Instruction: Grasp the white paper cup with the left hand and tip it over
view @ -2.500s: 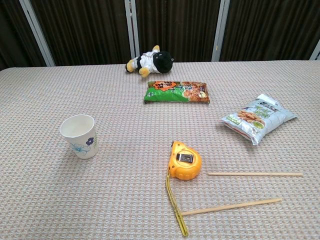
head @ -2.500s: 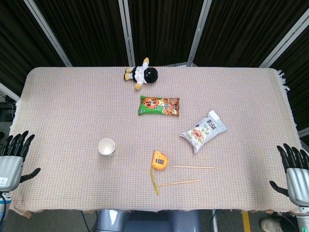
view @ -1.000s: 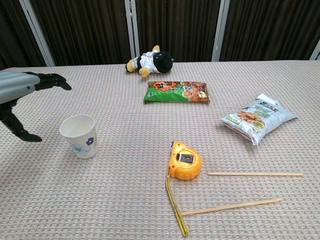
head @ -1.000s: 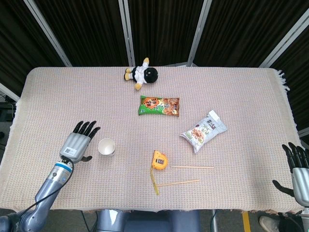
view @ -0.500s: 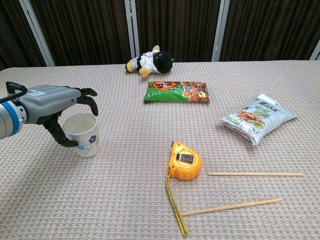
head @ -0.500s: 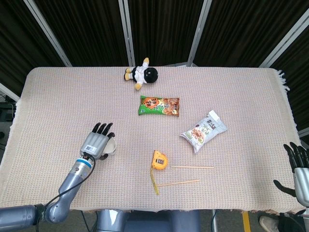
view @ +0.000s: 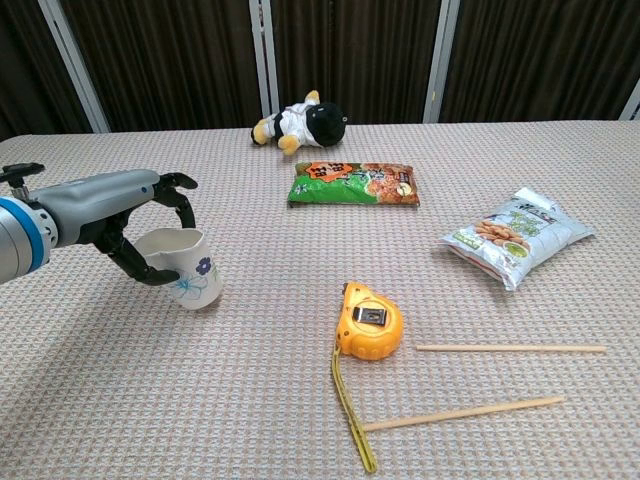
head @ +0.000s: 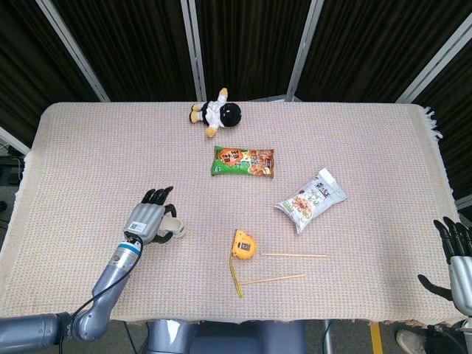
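Observation:
The white paper cup (view: pixel 193 270), printed with a blue flower, stands at the table's front left and leans slightly. My left hand (view: pixel 140 218) grips it near the rim, thumb on the near side and fingers curled over the far side. From the head view most of the cup (head: pixel 177 231) shows between the left hand's thumb and fingers. My right hand (head: pixel 457 258) hangs off the table's front right corner with its fingers spread and nothing in it.
A yellow tape measure (view: pixel 370 322) with its wrist strap laid out lies right of the cup. Two chopsticks (view: pixel 510 348) lie to the right of it. A green snack bag (view: pixel 353 184), a white snack bag (view: pixel 515 234) and a plush toy (view: pixel 302 122) lie farther back.
My left hand came in from the table's left edge, closed around the cup, then shifted it a little to the right and tilted it. The right hand barely moved.

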You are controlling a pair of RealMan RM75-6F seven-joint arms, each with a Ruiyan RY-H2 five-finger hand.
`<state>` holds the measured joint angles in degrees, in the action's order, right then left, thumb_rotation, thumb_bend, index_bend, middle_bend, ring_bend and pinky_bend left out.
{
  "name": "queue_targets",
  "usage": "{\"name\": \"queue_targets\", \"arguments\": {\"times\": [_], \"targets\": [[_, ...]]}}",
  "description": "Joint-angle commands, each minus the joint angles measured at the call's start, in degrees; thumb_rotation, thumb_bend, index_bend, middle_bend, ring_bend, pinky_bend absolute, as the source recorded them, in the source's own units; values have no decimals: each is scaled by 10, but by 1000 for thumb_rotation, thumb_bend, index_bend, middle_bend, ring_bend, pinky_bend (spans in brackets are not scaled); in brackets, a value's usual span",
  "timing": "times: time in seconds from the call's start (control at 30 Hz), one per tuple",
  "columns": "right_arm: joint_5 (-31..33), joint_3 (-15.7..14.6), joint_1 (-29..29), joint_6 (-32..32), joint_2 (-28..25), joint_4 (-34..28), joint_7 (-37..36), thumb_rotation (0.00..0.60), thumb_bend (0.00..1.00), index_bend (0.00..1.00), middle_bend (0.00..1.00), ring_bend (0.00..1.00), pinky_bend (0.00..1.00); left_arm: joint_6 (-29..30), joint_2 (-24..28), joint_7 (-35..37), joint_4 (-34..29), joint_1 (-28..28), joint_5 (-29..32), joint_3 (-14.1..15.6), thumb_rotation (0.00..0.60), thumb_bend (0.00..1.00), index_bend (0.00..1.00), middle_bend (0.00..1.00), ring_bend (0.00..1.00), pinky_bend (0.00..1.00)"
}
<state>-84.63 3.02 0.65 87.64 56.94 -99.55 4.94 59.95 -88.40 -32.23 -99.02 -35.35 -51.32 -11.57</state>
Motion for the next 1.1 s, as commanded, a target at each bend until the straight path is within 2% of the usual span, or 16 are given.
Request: {"name": "queue_targets", "arguments": {"times": [0.03, 0.17, 0.27, 0.43, 0.6, 0.67, 0.87, 1.1], "targets": [[1, 0, -1, -1, 0, 0, 0, 600, 65, 0, 0, 0, 0, -20, 3, 98, 4, 20, -35, -5, 600, 214, 429, 0, 0, 0], [1, 1, -1, -2, 1, 1, 0, 600, 65, 0, 0, 0, 0, -36, 2, 174, 41, 35, -69, 9, 600, 213, 429, 0, 0, 0], [-1, 0, -1, 0, 1, 0, 1, 600, 65, 0, 0, 0, 0, -48, 16, 193, 64, 39, -76, 21, 600, 212, 428, 0, 0, 0], [-4, -1, 0, 1, 1, -2, 1, 600, 66, 0, 0, 0, 0, -59, 43, 188, 68, 37, -72, 30, 600, 212, 402, 0, 0, 0], [-4, 0, 1, 3, 0, -3, -2, 600, 65, 0, 0, 0, 0, -64, 80, 133, 57, 25, -43, 41, 600, 178, 123, 0, 0, 0], [-5, -1, 1, 3, -1, -3, -3, 600, 65, 0, 0, 0, 0, -62, 91, 109, 46, 18, -22, 41, 600, 160, 90, 0, 0, 0], [-6, -1, 1, 4, -1, -3, -3, 600, 65, 0, 0, 0, 0, -37, 88, 34, 26, -4, 18, 47, 600, 150, 100, 0, 0, 0], [-6, -2, 0, 1, 0, -1, -2, 600, 65, 0, 0, 0, 0, 17, 49, -77, 21, -32, 43, 61, 600, 149, 220, 0, 0, 0]]}}
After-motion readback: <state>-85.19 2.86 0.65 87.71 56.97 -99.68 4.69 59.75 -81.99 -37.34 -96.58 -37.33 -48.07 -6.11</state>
